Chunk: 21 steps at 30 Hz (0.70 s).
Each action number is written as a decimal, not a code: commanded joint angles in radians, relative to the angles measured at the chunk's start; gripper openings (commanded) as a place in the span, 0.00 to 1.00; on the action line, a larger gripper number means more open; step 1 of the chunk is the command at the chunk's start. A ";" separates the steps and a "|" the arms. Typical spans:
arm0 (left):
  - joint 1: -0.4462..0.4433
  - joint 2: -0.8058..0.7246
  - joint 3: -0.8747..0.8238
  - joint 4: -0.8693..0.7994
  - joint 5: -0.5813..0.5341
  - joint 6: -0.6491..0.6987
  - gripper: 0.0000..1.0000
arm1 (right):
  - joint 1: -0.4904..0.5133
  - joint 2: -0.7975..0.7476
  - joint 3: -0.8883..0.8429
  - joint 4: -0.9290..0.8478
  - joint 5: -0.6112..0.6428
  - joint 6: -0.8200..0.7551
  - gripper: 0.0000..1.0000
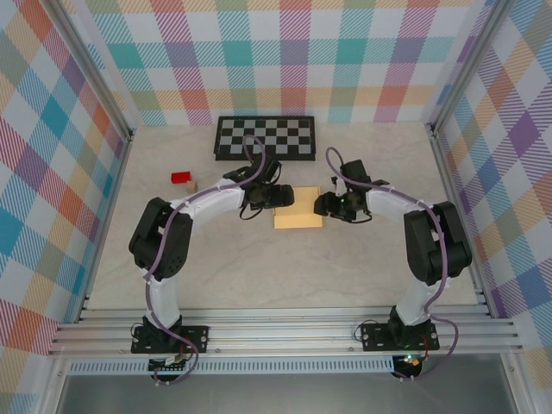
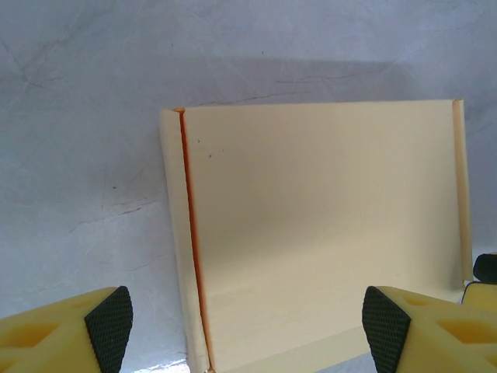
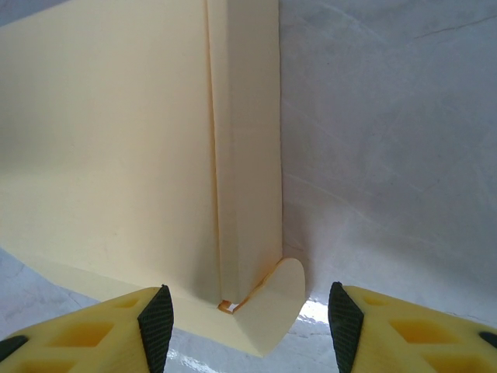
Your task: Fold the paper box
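Observation:
The paper box point(image 1: 298, 211) lies flat on the table as a closed tan rectangle between my two grippers. My left gripper point(image 1: 276, 197) sits at its left edge. In the left wrist view the left gripper point(image 2: 247, 330) is open, its black pads point(image 2: 109, 325) standing wide on either side of the box's left edge, apart from it. My right gripper point(image 1: 322, 205) is at the box's right edge. In the right wrist view the right gripper point(image 3: 251, 326) is open around a corner of the box point(image 3: 116, 155), where a rounded tab point(image 3: 273, 307) sticks out untouched.
A black-and-white checkerboard point(image 1: 266, 138) lies behind the box. A red block point(image 1: 180, 178) and a tiny tan cube point(image 1: 192, 186) sit at the left. Aluminium frame posts and plaid walls close in the table on three sides.

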 commanded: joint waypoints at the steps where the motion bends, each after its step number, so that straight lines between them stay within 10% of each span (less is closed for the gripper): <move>1: 0.009 0.021 -0.025 0.038 0.034 -0.005 0.80 | -0.003 0.015 0.015 0.035 -0.039 -0.017 0.58; 21: -0.009 0.059 -0.083 0.058 0.047 -0.103 0.77 | 0.035 0.042 0.011 0.058 -0.101 0.039 0.57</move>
